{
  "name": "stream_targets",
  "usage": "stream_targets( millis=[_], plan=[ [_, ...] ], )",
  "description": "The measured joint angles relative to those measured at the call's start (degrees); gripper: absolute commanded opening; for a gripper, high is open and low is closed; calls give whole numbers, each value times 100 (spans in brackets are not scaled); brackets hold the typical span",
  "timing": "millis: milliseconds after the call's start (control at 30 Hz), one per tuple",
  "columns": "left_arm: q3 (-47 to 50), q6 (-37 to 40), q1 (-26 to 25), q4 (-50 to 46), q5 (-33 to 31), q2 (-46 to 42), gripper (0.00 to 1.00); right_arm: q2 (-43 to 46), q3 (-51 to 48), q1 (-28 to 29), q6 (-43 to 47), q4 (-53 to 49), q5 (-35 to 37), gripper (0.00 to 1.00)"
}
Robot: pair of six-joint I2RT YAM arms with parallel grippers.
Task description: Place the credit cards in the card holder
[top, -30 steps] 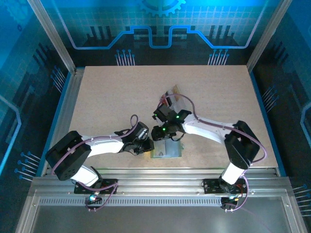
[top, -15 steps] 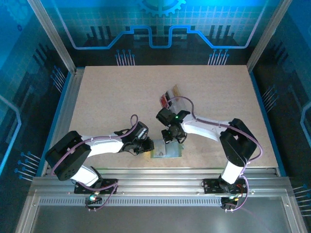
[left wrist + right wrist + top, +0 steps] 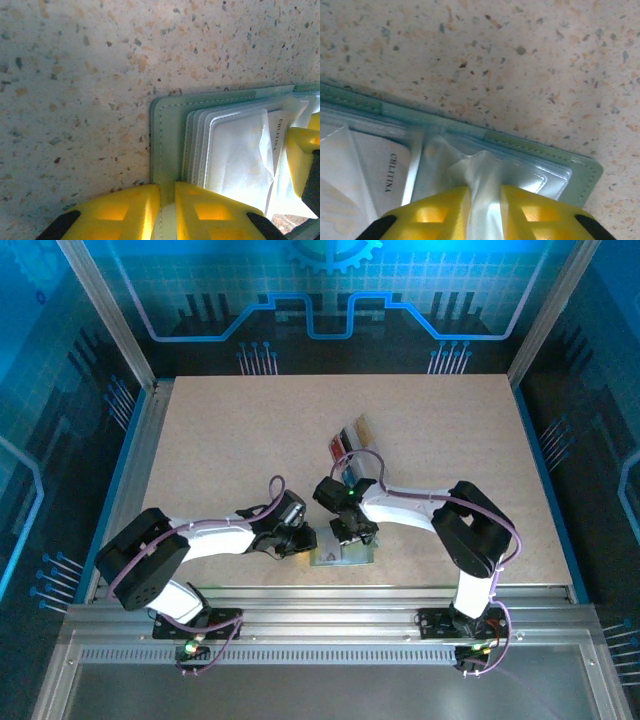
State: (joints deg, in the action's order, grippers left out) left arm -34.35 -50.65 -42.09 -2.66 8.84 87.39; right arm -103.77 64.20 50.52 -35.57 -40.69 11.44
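Note:
The sage-green card holder [image 3: 342, 553] lies open near the table's front edge, its clear inner sleeves facing up. My left gripper [image 3: 167, 192] is shut on the green cover's edge [image 3: 169, 130], at the holder's left side [image 3: 306, 540]. My right gripper [image 3: 484, 192] is shut on a clear plastic sleeve [image 3: 476, 167] of the holder, bunching it up between the yellow fingers; it sits over the holder's far edge [image 3: 352, 532]. The credit cards [image 3: 350, 438] stand in coloured stacks behind the right arm, mid-table. No card is in either gripper.
The right arm's forearm [image 3: 410, 508] stretches from the right across to the holder. A metal rail [image 3: 330, 590] runs along the table's front edge just in front of the holder. Speckled tabletop [image 3: 240, 440] lies open to the left and far side.
My right gripper has moved down from near the card stacks onto the open holder and closed on a clear sleeve. The left gripper has held its grip without moving.

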Motion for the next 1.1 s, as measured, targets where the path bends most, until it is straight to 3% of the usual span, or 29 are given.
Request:
stream_targets(
  millis=[100, 400, 733, 1100],
  plan=[
    [0, -2, 4, 13, 7, 31, 19, 35, 0, 11, -17, 46, -55, 0],
    [11, -44, 13, 83, 42, 81, 18, 39, 400, 11, 157, -164, -125, 0],
    [11, -238, -9, 146, 44, 131, 18, -85, 673, 17, 127, -24, -881, 0],
    [118, -485, -31, 387, 44, 142, 18, -319, 660, 17, -295, 562, -1416, 20]
  ],
)
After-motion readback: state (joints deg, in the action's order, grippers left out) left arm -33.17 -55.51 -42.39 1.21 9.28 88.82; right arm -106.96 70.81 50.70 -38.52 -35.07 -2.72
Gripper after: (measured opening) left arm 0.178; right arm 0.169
